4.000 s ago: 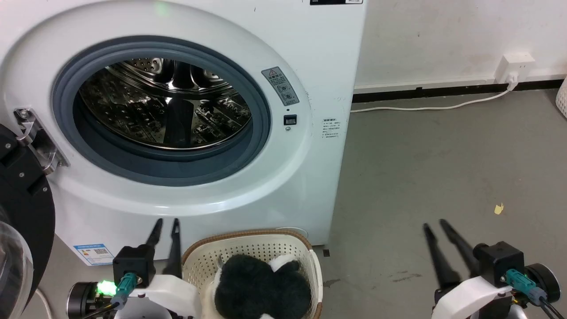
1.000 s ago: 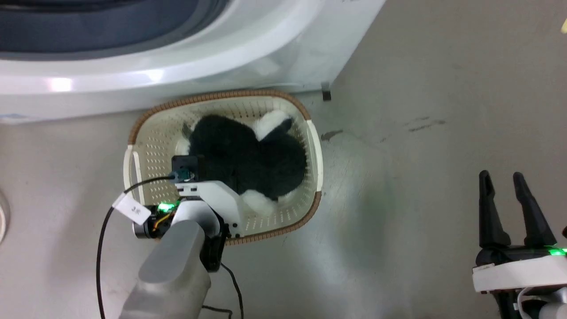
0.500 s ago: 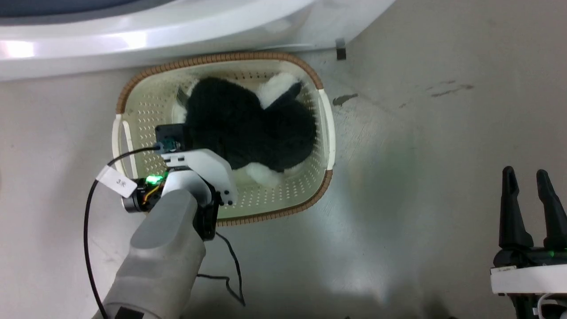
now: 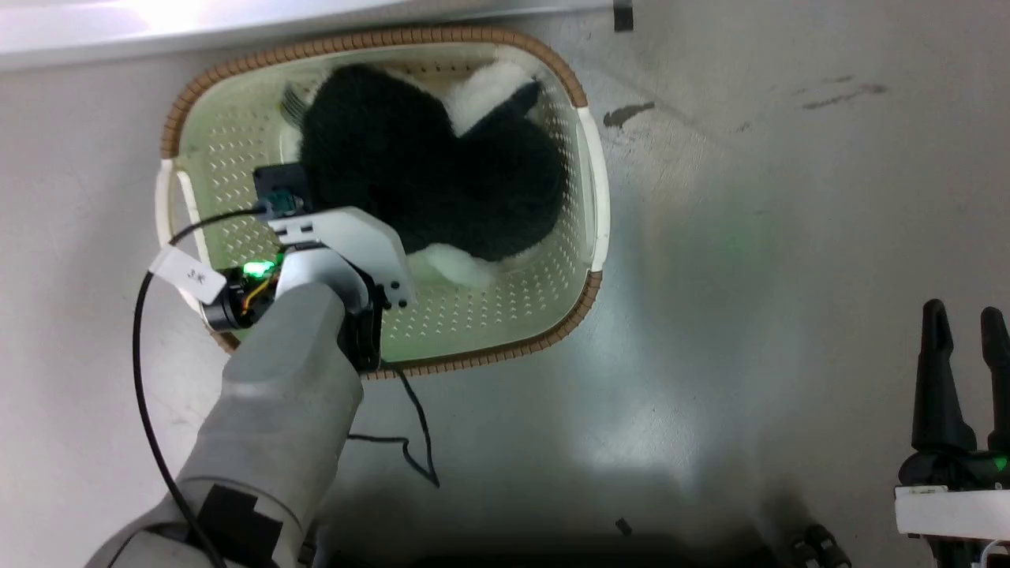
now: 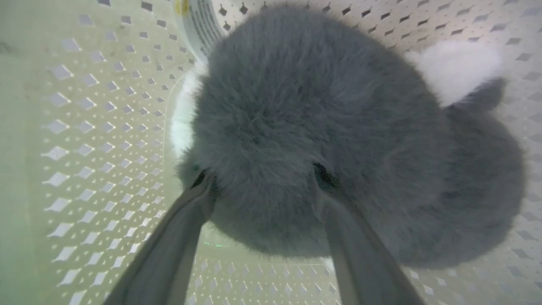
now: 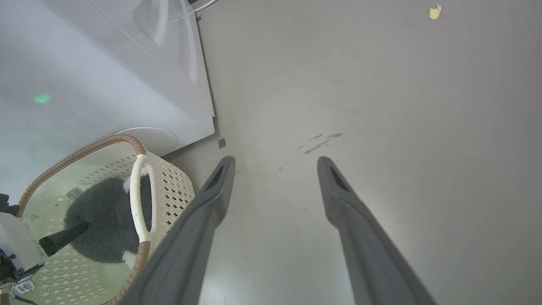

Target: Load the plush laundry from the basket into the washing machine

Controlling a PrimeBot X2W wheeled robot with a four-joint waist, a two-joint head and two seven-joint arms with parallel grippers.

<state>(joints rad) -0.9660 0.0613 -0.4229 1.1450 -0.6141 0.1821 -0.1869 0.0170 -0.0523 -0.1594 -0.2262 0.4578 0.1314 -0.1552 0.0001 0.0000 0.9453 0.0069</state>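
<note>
The plush laundry (image 4: pixel 426 173), black fur with white patches, lies in the cream basket (image 4: pixel 584 300) with the brown rim. My left arm (image 4: pixel 339 237) reaches down into the basket from its near left side. In the left wrist view my left gripper (image 5: pixel 262 178) stands wide open astride a round black lobe of the plush (image 5: pixel 317 127), both tips sunk into the fur. My right gripper (image 4: pixel 964 315) is open over bare floor far to the right, nothing between its fingers (image 6: pixel 220 178). A strip of the washing machine (image 4: pixel 237 16) shows just beyond the basket.
A black cable (image 4: pixel 410 450) trails on the floor by the basket's near rim, and a paper tag (image 4: pixel 188 274) hangs on the left wrist's cable. Grey floor stretches to the right of the basket. A yellow scrap (image 6: pixel 435 11) lies far off.
The head camera has tilted further down and closer, so the basket sits higher and larger in the picture. My left gripper has come down to the plush, and both grippers have opened wider.
</note>
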